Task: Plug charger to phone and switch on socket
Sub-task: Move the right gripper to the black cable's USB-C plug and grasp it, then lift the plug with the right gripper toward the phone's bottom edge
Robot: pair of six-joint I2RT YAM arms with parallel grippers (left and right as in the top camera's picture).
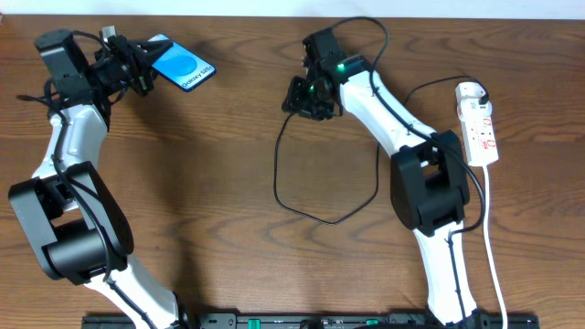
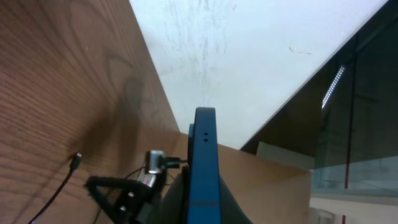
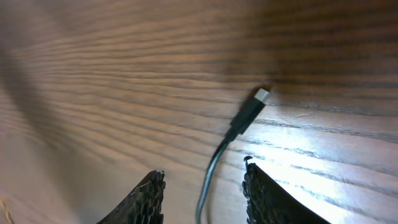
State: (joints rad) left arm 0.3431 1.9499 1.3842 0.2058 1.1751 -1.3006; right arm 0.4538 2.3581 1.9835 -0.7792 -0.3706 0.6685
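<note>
Black charger cable (image 3: 242, 121) lies flat on the wood table (image 3: 93, 74), plug tip aimed at 1 o'clock in the right wrist view, sitting untouched between the right gripper's (image 3: 202, 177) spread jaws, while at 10 o'clock overhead the left gripper (image 1: 139, 62) pinches the blue phone (image 1: 181, 62), its long axis running 10-to-4

I count one phone (image 1: 183, 66), one black charger (image 3: 247, 115) with a single plug at its free end, and one white socket (image 1: 479, 128) trailing one white cord (image 1: 490, 239). One wooden bench (image 1: 228, 183) carries them, alongside my two arms: one left arm (image 1: 64, 137) and one right arm (image 1: 379, 105).
</note>
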